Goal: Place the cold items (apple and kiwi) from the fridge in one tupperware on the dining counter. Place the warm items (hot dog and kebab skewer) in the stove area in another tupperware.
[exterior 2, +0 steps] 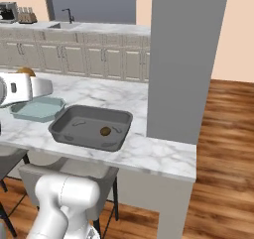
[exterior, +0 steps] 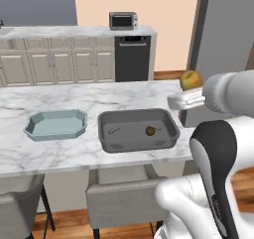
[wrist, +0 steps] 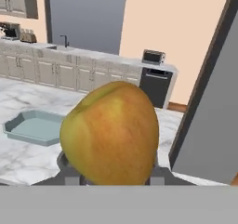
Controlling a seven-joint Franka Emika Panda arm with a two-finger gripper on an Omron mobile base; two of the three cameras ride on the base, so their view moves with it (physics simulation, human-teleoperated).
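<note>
**Apple in my grip above the dining counter**

Apple point(wrist: 110, 132) looms close in the hand view, yellow-red, pinched between my fingers; from the left base view it point(exterior: 191, 79) peeks out just beyond my gripper point(exterior: 184, 100), over the right end of the marble counter point(exterior: 59, 156). Left to right on the counter sit the pale blue tupperware point(exterior: 55, 124), then the grey tupperware point(exterior: 137, 130) with the kiwi point(exterior: 150, 131) inside. No writing is legible.

I see white marble counter point(exterior: 74, 153) carrying two containers: pale blue octagonal tupperware point(exterior: 55, 124) toward left, dark grey rectangular tupperware point(exterior: 137, 130) just beside it, apart. Small brown kiwi point(exterior: 150, 131) lies inside grey one.
</note>
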